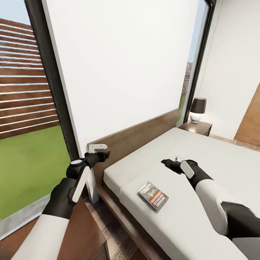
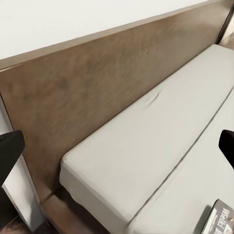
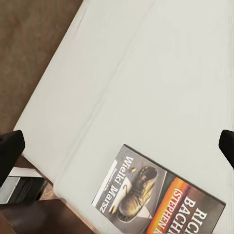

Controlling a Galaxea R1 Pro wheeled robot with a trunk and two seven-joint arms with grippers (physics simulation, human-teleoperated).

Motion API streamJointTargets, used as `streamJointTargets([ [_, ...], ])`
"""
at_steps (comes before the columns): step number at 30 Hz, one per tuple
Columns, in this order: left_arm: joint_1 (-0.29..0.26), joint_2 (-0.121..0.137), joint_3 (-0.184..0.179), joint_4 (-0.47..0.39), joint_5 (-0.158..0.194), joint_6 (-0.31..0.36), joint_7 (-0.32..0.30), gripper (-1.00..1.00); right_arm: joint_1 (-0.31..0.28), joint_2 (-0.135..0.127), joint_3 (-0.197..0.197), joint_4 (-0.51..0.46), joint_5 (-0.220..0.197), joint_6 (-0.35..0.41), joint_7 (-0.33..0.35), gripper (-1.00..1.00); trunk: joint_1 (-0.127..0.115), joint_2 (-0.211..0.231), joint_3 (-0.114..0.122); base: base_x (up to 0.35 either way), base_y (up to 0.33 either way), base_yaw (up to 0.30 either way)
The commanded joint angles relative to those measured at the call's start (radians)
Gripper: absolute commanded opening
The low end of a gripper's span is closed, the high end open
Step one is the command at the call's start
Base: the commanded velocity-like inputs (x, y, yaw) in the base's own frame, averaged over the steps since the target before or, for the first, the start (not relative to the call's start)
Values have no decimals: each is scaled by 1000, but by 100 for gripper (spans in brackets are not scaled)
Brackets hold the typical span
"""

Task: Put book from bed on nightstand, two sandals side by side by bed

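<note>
Book (image 1: 153, 195) flat on bed (image 1: 202, 173) near mattress edge, at 7 o'clock from right gripper (image 1: 169, 163) hovering above, jaws spread wide, empty. Left gripper (image 1: 103, 151) by headboard (image 1: 137, 139), also wide. Thin, light, stiff paperback, probably slick-covered; best pinched across overhanging edge or short side. Far nightstand (image 1: 196, 127) at 1 o'clock.

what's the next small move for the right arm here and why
Probably bring the right claw back and down over the book. The book lies flat on the mattress near its edge, untouched, and the claw hovers open beyond it, both fingertips spread wide in the right wrist view.
</note>
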Motion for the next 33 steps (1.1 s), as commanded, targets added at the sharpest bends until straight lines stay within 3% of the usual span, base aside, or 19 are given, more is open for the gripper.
streamJointTargets([
  [1,-1,0,-1,-1,10,4,8,100,0,0,-4,-1,-5,5,-2,100,0,-1,-3,0,0,0],
  [17,1,0,-1,0,10,4,8,100,0,-3,-4,-3,-5,5,-2,100,0,-1,-28,0,0,0],
  [33,1,-1,-4,2,9,4,6,100,0,-3,-4,-8,-5,5,-1,100,0,-1,-34,0,0,0],
])
